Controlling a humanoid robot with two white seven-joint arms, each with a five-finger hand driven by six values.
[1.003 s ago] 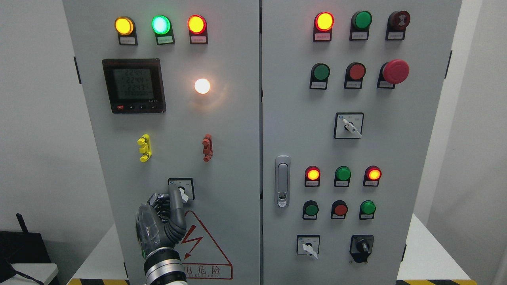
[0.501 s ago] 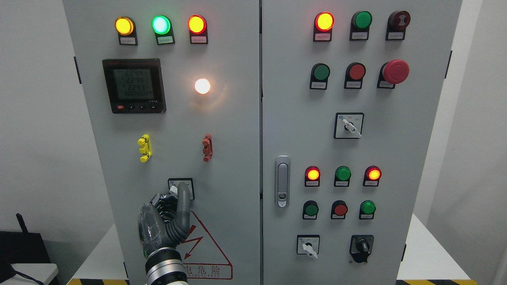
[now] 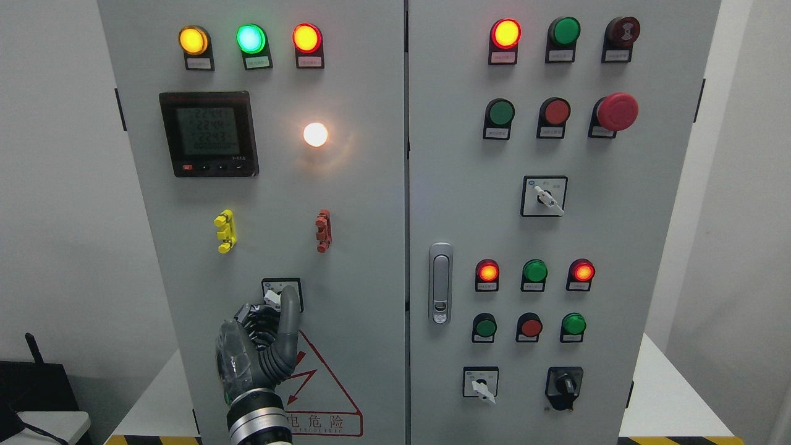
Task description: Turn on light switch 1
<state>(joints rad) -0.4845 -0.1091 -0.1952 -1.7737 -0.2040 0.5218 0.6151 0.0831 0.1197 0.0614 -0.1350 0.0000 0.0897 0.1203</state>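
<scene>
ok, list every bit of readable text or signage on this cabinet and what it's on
"危险", partly hidden third character before it: warning triangle, red lightning bolt, left door, beside the left hand.
About "2244 / 2244 / 2243": digital meter, digits faint, fourth row unreadable.
Latin line under "危险": too small.
Label plates under the indicator lamps and push buttons: too blurred.
Markings on the selector switch plates: unreadable.

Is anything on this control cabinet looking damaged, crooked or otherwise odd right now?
Nothing stands out. The cabinet doors look closed and unmarked, the meter display sits square, and the white lamp is glowing. The left hand has one finger raised against the rotary switch.
</scene>
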